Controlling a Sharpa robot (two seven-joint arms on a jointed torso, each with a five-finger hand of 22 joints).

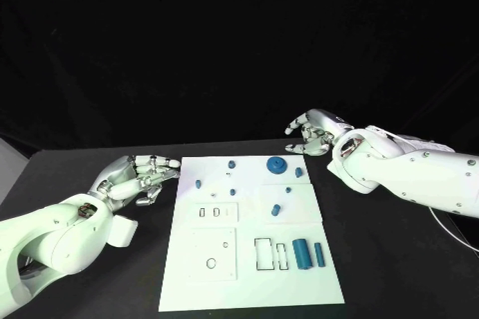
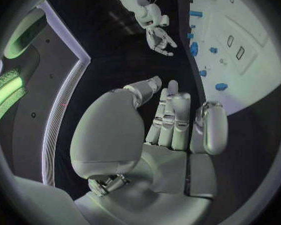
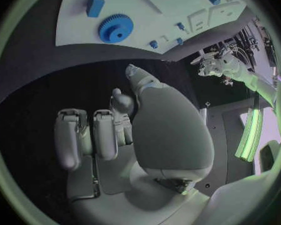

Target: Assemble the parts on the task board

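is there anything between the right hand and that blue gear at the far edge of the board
Nothing visible. The right hand hovers off the task board's far right corner, holding nothing, and only bare black table and white board separate it from the blue gear. A smaller blue part lies just beside the gear.

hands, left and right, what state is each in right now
left hand: partly open, fingers half curled, holding nothing
right hand: open, holding nothing
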